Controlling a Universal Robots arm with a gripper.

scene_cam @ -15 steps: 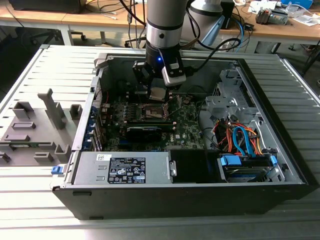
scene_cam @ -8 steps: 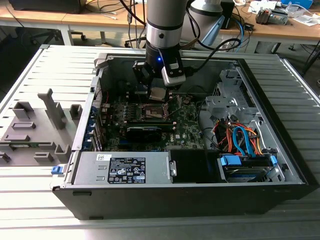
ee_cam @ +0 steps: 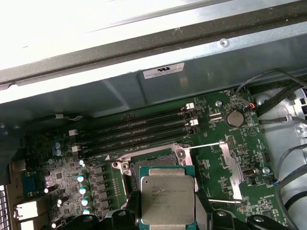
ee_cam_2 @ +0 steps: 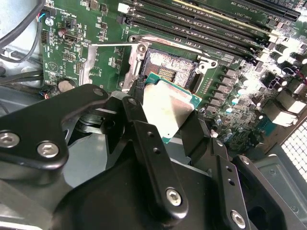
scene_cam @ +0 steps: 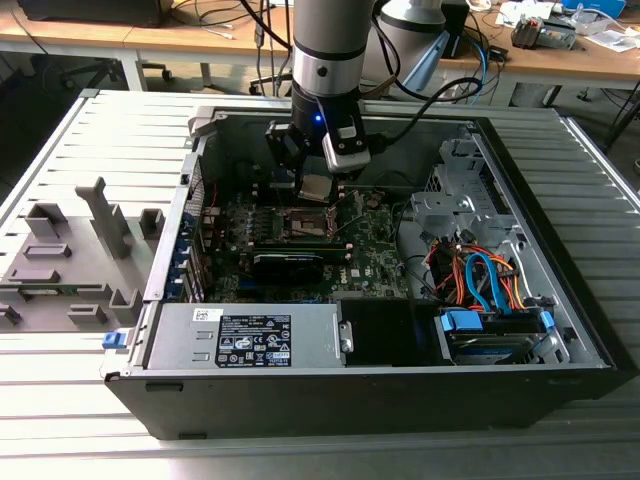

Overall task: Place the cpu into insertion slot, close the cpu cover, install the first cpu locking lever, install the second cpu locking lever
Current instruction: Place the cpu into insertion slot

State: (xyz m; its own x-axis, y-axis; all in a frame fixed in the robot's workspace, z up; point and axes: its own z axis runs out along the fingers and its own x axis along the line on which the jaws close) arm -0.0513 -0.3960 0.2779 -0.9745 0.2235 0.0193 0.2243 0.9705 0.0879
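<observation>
Slatted metal table (scene_cam: pixel 60 420) bearing one open computer case (scene_cam: pixel 350 400); left to right in the first wrist view: four memory slots (ee_cam: pixel 139 132), one uncovered insertion slot (ee_cam: pixel 156 163), one cpu cover (ee_cam: pixel 232 167) folded aside. One gripper (ee_cam_2: pixel 168 120) clamps one cpu (ee_cam_2: pixel 165 112) between two fingers (ee_cam_2: pixel 148 148), just above the slot

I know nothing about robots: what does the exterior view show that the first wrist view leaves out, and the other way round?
The exterior view gives the big picture: the robot arm over the open computer case, the power supply at its front, and a grey fixture on the exterior view's left. The first wrist view gives close detail instead: the memory slots and a coin battery. Both show the cpu, held by the fingers near the insertion slot.
</observation>
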